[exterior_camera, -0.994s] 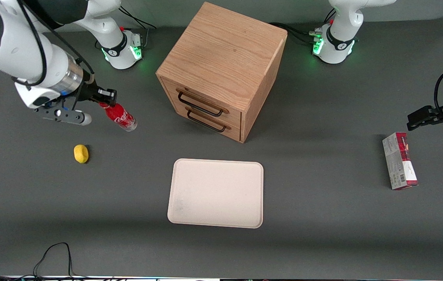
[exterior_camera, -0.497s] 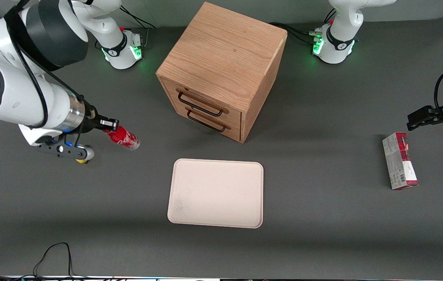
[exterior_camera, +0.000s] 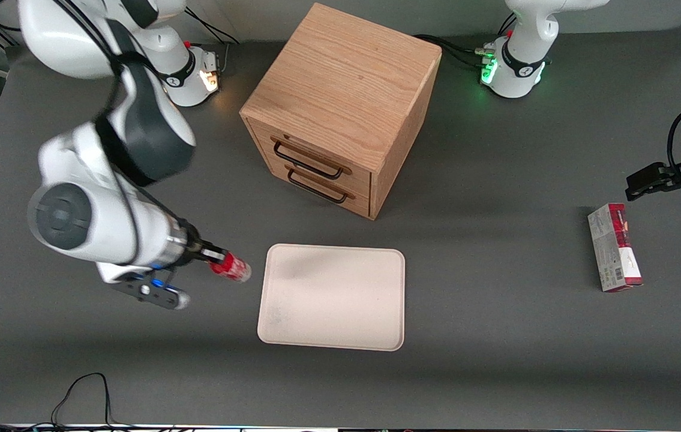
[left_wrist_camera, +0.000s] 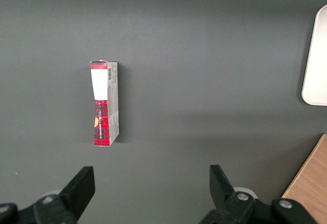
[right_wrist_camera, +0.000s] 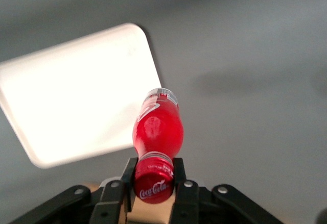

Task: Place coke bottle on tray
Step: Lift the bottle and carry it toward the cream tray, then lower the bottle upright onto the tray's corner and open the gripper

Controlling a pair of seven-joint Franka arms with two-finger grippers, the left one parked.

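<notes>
My right gripper point(exterior_camera: 215, 260) point(right_wrist_camera: 153, 175) is shut on the red cap of the coke bottle point(exterior_camera: 231, 267) point(right_wrist_camera: 156, 132). The small red bottle hangs tilted above the dark table, its clear base pointing toward the cream-pink tray point(exterior_camera: 333, 312) point(right_wrist_camera: 66, 106). The bottle sits just beside the tray's edge on the working arm's end, not touching it. The tray lies flat in front of the wooden drawer cabinet and holds nothing.
A wooden two-drawer cabinet point(exterior_camera: 340, 108) stands farther from the front camera than the tray. A red-and-grey carton box point(exterior_camera: 615, 247) point(left_wrist_camera: 104, 103) lies toward the parked arm's end of the table. A black cable point(exterior_camera: 79, 396) loops at the table's front edge.
The right arm has carried the bottle nearer to the front camera and toward the tray, from beside the cabinet to the tray's edge. The yellow lemon seen earlier is now hidden by the arm.
</notes>
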